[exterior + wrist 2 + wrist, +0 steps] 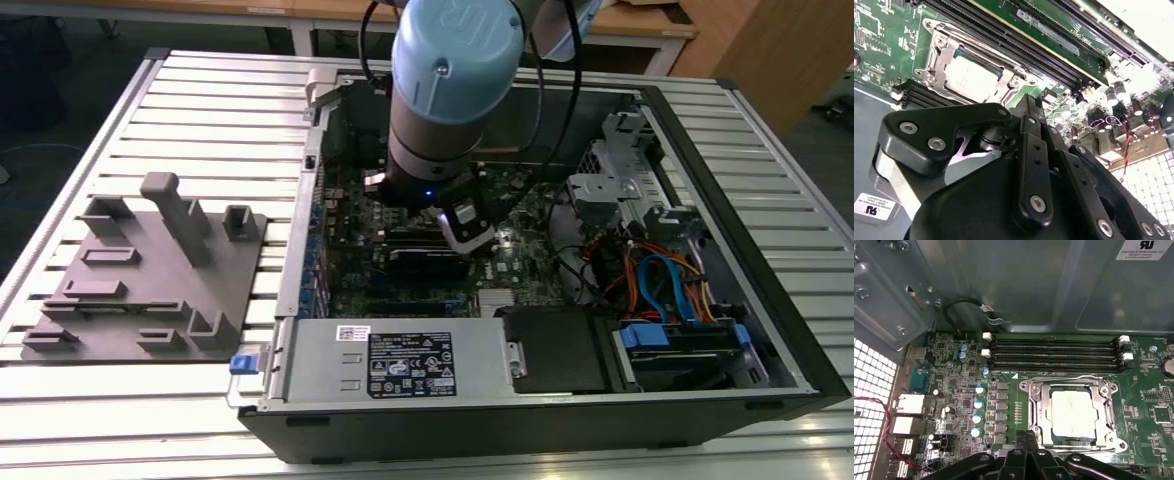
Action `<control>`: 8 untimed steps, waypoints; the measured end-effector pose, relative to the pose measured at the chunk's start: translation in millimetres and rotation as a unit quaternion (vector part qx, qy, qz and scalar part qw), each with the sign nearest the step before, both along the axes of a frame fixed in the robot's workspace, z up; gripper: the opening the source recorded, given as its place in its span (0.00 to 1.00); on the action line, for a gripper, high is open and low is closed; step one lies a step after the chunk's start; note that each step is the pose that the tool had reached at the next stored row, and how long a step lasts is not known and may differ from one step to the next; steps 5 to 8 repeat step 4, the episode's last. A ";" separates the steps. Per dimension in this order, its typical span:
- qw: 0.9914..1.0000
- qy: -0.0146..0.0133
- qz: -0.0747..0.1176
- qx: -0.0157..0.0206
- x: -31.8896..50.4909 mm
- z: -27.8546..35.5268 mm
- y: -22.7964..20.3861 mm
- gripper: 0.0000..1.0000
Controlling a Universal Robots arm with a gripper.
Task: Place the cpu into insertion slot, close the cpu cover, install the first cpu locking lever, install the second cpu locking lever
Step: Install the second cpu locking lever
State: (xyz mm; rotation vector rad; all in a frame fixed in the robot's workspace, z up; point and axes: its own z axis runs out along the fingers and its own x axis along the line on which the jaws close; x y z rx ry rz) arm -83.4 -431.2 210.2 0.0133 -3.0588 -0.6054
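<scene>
Gripper (pixel 1026 437) fingers are being held pinched together, empty, at the socket's 7 o'clock corner; cpu (pixel 1073 412) is sitting seated under the closed cpu cover (pixel 1036 405); a lever could be getting missed or bent if approached crooked.

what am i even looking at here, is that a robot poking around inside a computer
Yes. The exterior view looks from off the arm at a robot arm reaching into an open computer case lying on a slatted table. A grey holder block sits on the exterior view's left. The other two pictures come from cameras riding near the arm's wrist. Both wrist views show the green motherboard, with the cpu seated in its socket and the cpu cover down around it. The black gripper has its fingers together beside the socket, holding nothing. Long memory slots run next to the socket.
</scene>
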 end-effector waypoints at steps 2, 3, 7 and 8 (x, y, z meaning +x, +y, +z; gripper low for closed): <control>1.000 0.000 0.000 0.000 0.0 3.7 0.0 0.10; 1.000 0.000 0.000 0.000 0.0 3.8 0.0 0.10; 1.000 0.000 0.000 0.000 0.0 3.9 0.0 0.10; 1.000 0.000 0.000 0.000 0.0 3.9 0.0 0.10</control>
